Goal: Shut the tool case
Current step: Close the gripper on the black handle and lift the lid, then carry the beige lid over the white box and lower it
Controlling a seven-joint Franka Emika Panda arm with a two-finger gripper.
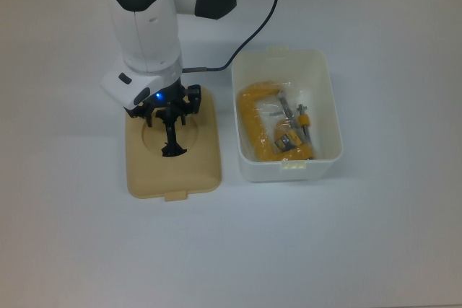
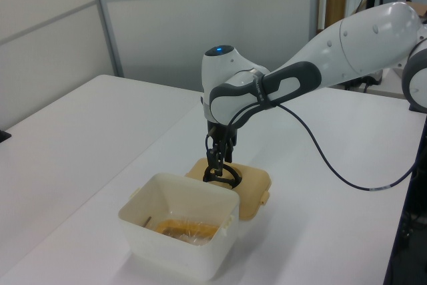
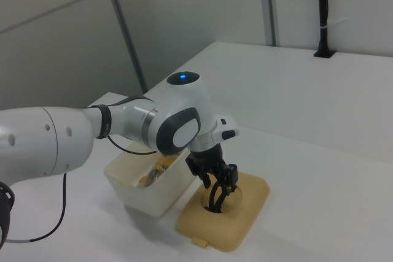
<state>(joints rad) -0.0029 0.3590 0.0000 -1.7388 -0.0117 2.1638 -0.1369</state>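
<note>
Tan lid (image 1: 173, 156) lies flat beside the open white tub (image 1: 285, 115) — tool (image 1: 170, 113) spread fairly wide over its black handle (image 1: 172, 141).

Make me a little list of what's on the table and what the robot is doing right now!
lid: tan lid flat on the white table, beside the tub
handle: black handle standing up in the lid's round recess
tub: white tub open, on the top view's right of the lid
inside tub: yellow clamp in clear plastic
tool: tool low over the handle
task: tool case not closed
</note>
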